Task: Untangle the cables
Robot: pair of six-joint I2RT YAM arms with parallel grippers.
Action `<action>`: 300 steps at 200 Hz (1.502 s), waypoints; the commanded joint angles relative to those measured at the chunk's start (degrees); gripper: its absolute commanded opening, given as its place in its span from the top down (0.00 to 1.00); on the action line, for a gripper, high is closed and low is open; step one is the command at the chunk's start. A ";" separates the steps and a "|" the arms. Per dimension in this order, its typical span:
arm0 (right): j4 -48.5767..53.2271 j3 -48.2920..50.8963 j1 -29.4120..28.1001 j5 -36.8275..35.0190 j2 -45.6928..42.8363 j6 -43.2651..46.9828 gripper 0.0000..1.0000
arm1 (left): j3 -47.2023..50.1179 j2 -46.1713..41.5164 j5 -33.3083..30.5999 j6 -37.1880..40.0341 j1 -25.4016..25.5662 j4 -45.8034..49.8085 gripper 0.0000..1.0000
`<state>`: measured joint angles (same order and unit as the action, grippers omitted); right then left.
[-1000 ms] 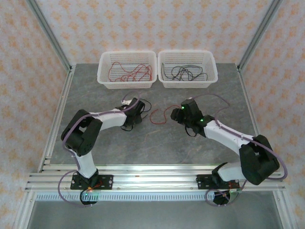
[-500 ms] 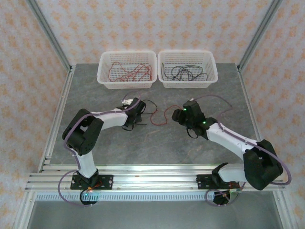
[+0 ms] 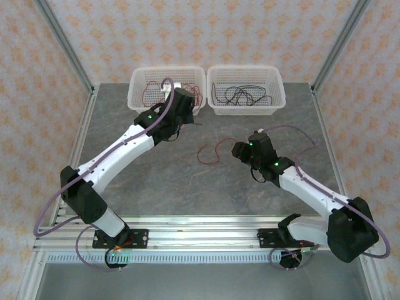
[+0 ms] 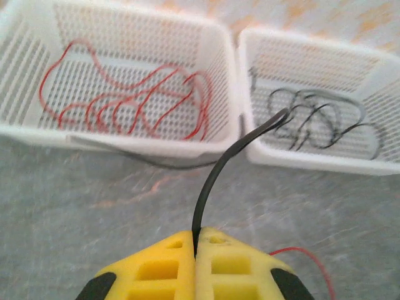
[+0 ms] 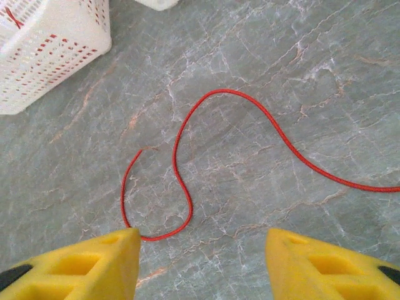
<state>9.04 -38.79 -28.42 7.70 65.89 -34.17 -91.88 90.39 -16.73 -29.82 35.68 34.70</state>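
Now my left claw (image 4: 195, 242) is pinched tight on a black cable (image 4: 215, 169), which rises from between the yellow fingers (image 4: 156, 269) and bends toward the right basket (image 4: 312, 159), where other black cables (image 4: 325, 119) lie. The claw hangs above the table just in front of the two baskets, nearer the left basket (image 4: 125, 140), which holds the red cables (image 4: 204, 112).

I judge the step to be dropping this black one in with its own kind. To do it well I should carry it sideways until I am squarely over the right basket. I need to be high enough that the trailing end clears the rim instead of hooking it, and I should let go only once most of the strand is inside. A loose tail could drape over the walls between the baskets or snag a red loop.

My right claw (image 5: 203, 250) stands open above a lone red cable (image 5: 215, 92) on the table (image 5: 281, 62); it should hold off so we don't cross.
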 commanded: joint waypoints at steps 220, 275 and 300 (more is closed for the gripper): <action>2.81 7.96 0.30 -1.32 -10.15 -1.01 0.45 | -36.02 42.46 11.72 25.69 -3.89 -45.52 1.00; 3.09 7.23 0.29 -1.55 -7.83 -0.63 0.45 | -46.16 58.35 7.69 28.71 -3.87 -46.73 1.00; 3.28 6.59 0.30 -1.48 -6.99 -0.39 0.45 | -49.13 61.56 5.21 31.07 -3.65 -44.94 0.70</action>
<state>11.22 -30.74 -28.42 7.68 58.28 -34.63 -136.88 150.30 -8.16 -1.67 31.79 -9.78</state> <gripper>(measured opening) 0.548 0.095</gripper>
